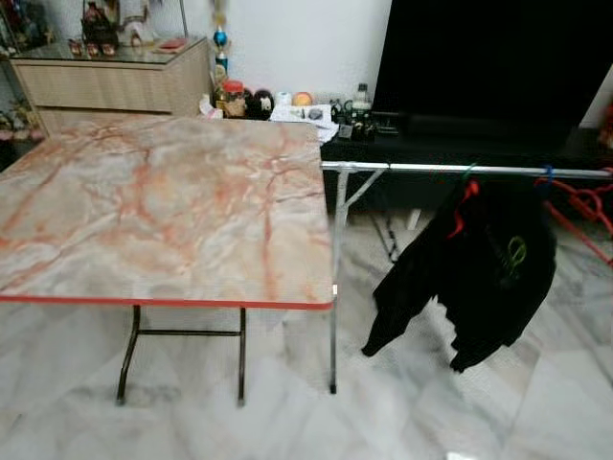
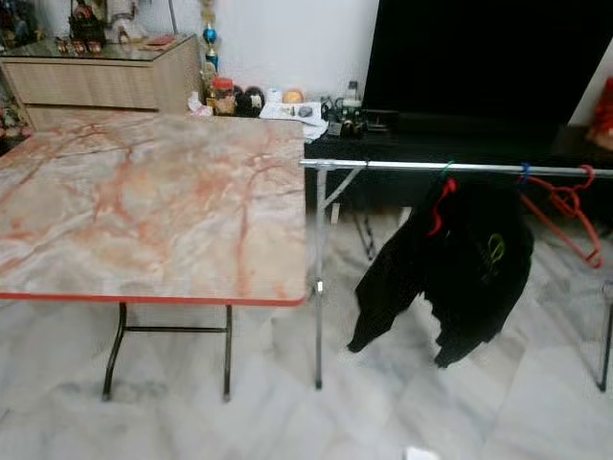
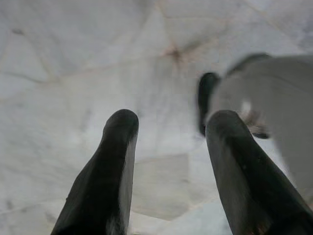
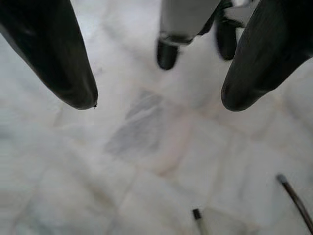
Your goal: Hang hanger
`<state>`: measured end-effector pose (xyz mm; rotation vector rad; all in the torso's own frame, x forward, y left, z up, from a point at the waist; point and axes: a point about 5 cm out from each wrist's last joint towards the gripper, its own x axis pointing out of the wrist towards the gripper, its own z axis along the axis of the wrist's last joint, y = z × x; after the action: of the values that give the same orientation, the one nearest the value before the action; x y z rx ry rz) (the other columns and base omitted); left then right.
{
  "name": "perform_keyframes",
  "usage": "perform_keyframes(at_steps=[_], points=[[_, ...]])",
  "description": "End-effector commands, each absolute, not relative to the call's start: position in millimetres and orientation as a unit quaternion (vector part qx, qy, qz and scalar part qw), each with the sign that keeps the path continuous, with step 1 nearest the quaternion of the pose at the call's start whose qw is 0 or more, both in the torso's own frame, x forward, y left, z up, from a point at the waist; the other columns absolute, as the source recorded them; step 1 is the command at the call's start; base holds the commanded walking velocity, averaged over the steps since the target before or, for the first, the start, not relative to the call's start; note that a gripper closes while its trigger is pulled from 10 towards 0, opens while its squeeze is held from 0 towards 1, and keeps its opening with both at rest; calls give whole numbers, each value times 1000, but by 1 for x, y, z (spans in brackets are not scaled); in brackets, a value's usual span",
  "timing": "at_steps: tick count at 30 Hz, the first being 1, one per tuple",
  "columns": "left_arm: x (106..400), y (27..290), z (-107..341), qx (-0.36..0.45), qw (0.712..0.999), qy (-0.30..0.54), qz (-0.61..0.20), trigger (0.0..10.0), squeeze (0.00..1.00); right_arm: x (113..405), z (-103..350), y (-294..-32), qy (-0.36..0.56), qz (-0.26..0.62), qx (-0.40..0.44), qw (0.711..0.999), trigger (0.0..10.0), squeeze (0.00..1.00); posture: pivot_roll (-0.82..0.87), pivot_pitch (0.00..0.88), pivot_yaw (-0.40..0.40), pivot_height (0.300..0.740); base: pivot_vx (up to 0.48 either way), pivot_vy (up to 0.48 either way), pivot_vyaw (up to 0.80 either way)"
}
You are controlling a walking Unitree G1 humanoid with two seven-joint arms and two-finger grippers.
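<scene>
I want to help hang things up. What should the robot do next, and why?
Probably step toward the rack on its right. Both the left gripper and right gripper hang open over the floor, holding nothing. The empty red hanger sits on the rail beside the black jacket, out of reach.

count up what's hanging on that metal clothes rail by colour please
Black garment on a red hanger: 1
Red plastic hanger, bare, toward the rail's right end: 1
Total: 2 items hanging
</scene>
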<state>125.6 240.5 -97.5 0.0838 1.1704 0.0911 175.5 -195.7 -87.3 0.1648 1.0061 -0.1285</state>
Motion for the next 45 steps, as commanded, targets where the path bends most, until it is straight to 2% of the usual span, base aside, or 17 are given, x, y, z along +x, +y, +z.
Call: perform_keyframes(at_steps=[1,8,18,36,45], points=[[169,208,-86,9,887,462,21,10000,0,156,-91,-205,436,-87,175,879,10000,0,96,0,-30,740,0,-480,0],[169,212,-86,15,885,464,21,10000,0,155,-92,-204,435,-89,177,878,10000,0,73,0,-13,740,0,-480,0],[177,212,-82,12,891,454,21,10000,0,159,-89,-209,432,-90,173,880,10000,0,76,0,-28,740,0,-469,0],[182,208,-80,-17,897,441,38,10000,0,165,-86,-215,427,-91,162,885,10000,0,104,0,-72,740,0,0,0],[183,206,-80,-16,897,441,36,10000,0,168,-84,-215,423,-83,160,888,10000,0,89,0,-68,740,377,0,0]])
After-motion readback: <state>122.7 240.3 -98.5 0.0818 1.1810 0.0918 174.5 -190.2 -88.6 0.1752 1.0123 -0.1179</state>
